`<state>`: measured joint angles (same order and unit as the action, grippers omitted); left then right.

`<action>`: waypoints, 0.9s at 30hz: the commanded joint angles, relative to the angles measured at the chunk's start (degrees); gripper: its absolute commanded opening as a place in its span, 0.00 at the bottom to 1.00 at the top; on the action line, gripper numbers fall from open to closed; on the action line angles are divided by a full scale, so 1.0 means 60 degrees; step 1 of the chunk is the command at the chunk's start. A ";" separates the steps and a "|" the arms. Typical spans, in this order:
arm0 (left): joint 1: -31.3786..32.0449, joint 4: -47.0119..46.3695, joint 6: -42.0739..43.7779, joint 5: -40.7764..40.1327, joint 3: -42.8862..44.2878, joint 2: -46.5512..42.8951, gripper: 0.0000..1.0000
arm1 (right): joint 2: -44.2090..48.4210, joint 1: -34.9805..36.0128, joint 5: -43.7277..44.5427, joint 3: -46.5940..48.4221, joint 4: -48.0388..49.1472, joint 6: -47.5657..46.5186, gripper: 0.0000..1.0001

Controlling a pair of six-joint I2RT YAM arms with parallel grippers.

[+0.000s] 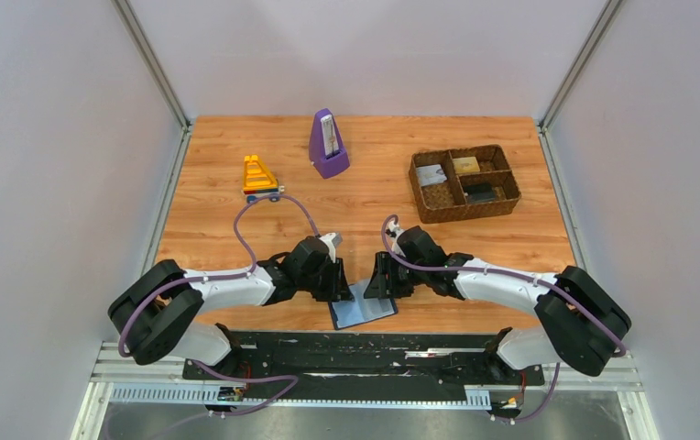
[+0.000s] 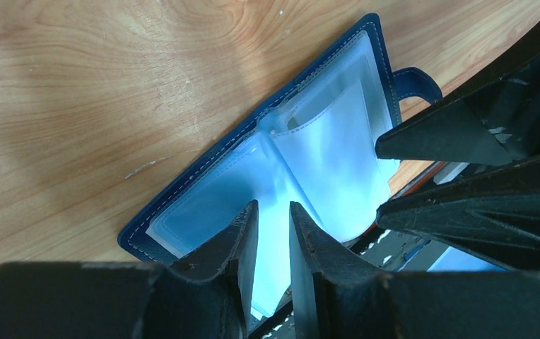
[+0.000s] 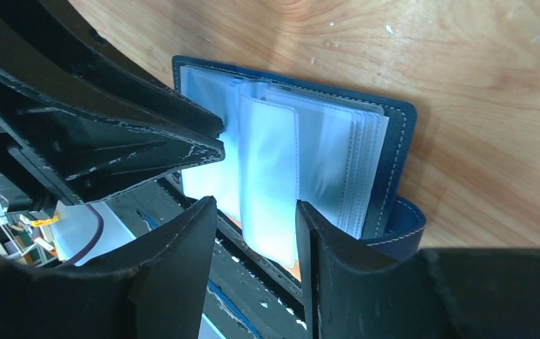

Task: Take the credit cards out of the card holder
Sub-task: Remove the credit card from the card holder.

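Note:
The card holder (image 1: 365,312) lies open at the table's near edge, its pale blue sleeve pages (image 2: 324,141) facing up inside the dark cover (image 3: 401,134). No credit cards show in these pages. My left gripper (image 1: 339,280) (image 2: 274,208) is on the left half, its fingers a narrow gap apart, and only the flat page shows through that gap. My right gripper (image 1: 381,277) (image 3: 253,208) stands open around one curled-up page (image 3: 267,162), which touches its right finger. A dark credit card (image 1: 480,193) lies in the basket's near right compartment.
The brown woven basket (image 1: 464,216) at the back right also holds a whitish card (image 1: 432,174) and a gold-tan card (image 1: 465,165). A purple metronome (image 1: 328,145) and a yellow-orange toy (image 1: 259,176) stand at the back. The black rail (image 1: 365,353) runs just in front of the holder.

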<state>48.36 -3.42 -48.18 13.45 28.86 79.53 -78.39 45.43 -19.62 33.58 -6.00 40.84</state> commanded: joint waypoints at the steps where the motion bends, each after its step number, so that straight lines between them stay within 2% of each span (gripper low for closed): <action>1: 0.0027 0.0043 0.0013 -0.0286 -0.0207 0.0067 0.32 | 0.0159 -0.0042 -0.0441 -0.0104 0.0721 0.0164 0.46; 10: 0.0026 0.0447 -0.0206 -0.0524 -0.0231 -0.0576 0.34 | 0.0103 -0.0042 -0.1311 -0.0177 0.1554 0.0374 0.46; 22: -0.0050 0.2512 -0.1066 -0.2199 -0.0006 -0.3894 0.41 | -0.0733 -0.0027 -0.2466 -0.0219 0.3140 0.0869 0.46; 27: -0.0256 0.2593 -0.1132 -0.2094 0.0020 -0.4247 0.43 | -0.1161 0.0041 -0.3060 -0.0075 0.3715 0.1030 0.47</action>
<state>47.64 10.35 -53.71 2.72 27.40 54.94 -83.77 45.45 -33.43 32.60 9.61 45.67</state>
